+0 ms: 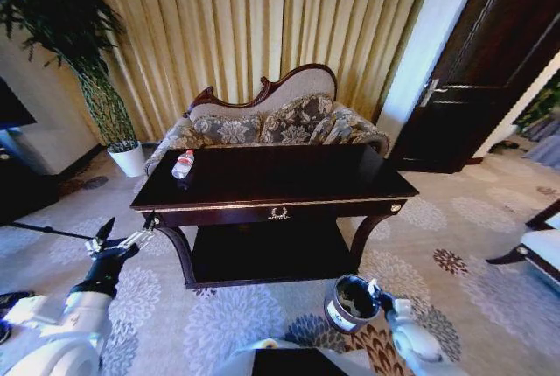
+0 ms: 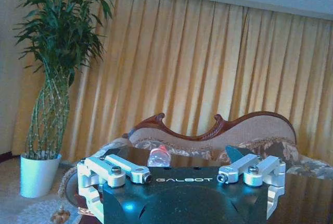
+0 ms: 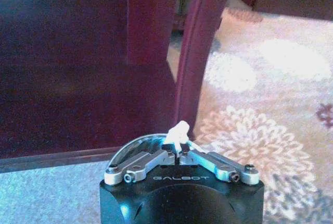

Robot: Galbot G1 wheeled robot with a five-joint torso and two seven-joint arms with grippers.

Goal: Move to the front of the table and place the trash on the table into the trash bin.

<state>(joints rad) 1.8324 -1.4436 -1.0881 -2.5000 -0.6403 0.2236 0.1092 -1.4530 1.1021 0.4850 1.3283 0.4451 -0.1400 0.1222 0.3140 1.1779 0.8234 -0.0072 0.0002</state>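
1. Left gripper: raised, fingers spread wide, nothing held, just off the near left corner of the dark glossy brown wooden table with gold trim.
2. Small clear plastic bottle with red cap and label: lying on the tabletop, ahead of the left gripper, near the far left edge; seen beyond the open fingers in the left wrist view.
3. Right gripper: low beside the table's right front leg, fingers closed on a crumpled white paper scrap.
4. Small round dark cylindrical bin with shiny rim: on the patterned carpet, directly at the right gripper, its rim just beneath the pinched scrap.
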